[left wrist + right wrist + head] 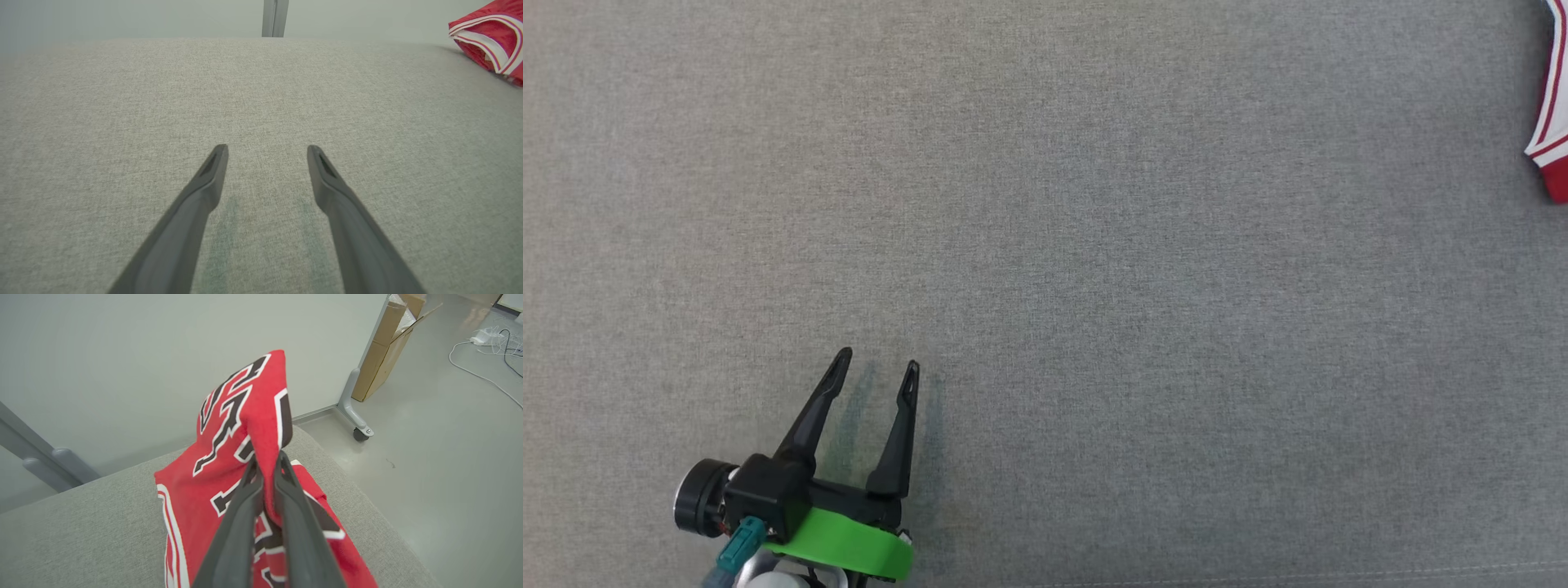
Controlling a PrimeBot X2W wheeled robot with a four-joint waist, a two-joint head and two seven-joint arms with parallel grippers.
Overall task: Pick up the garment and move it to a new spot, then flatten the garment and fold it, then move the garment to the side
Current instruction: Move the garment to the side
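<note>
red black-lettered garment (245, 412) bunched, one fold raised

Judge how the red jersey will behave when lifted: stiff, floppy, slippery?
Probably floppy: the red jersey sags from the right gripper onto the grey surface. Likely light: one thin pinch holds a fold up. It could slip, as little cloth is clamped.

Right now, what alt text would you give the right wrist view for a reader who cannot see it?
The right gripper, jaws closed, holds up a fold of the red garment with black-and-white lettering; the rest lies on the grey cushion. Behind are a pale wall, a castered frame leg, a cardboard box and floor cables.
</note>
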